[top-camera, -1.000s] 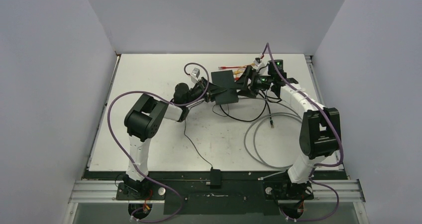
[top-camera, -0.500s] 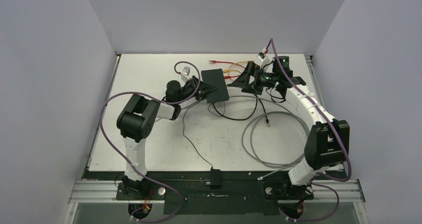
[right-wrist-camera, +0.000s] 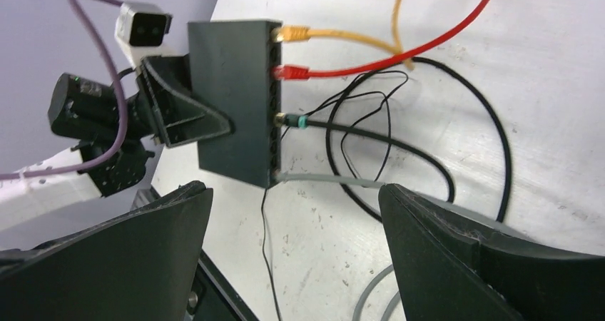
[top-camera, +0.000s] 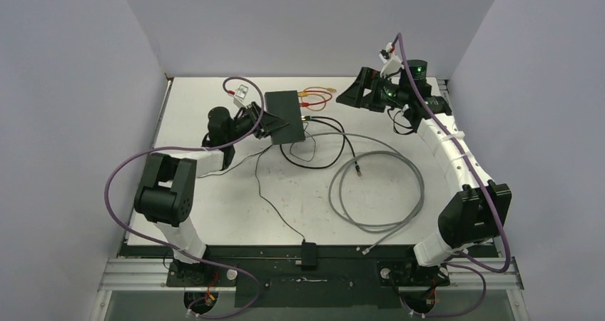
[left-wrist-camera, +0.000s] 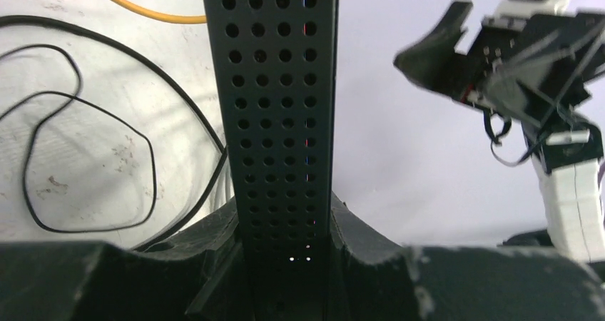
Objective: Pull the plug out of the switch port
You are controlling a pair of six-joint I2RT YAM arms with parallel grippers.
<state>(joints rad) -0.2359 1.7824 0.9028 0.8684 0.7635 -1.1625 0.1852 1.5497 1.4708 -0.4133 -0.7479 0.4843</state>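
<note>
The switch [top-camera: 282, 113] is a flat black box, held off the table toward the back left. My left gripper [top-camera: 267, 126] is shut on its near edge; in the left wrist view its perforated side [left-wrist-camera: 275, 107] stands between my fingers, with the gripper [left-wrist-camera: 285, 264] around it. In the right wrist view the switch [right-wrist-camera: 235, 107] has four plugs in its ports: orange [right-wrist-camera: 292, 32], red [right-wrist-camera: 289, 71], black with a green collar [right-wrist-camera: 296, 121] and grey [right-wrist-camera: 287, 177]. My right gripper [top-camera: 348, 93] is open, empty, and well to the right of the switch, facing it [right-wrist-camera: 294, 192].
A grey cable coil [top-camera: 378, 192] lies right of centre. Black cable loops [top-camera: 321, 146] trail below the switch. A thin black wire runs to a small black block [top-camera: 309, 252] at the front edge. Orange and red cables [top-camera: 317, 96] lie to the right of the switch.
My left arm has swung left, carrying the switch and dragging the cables along. My right gripper has risen and stands open.
</note>
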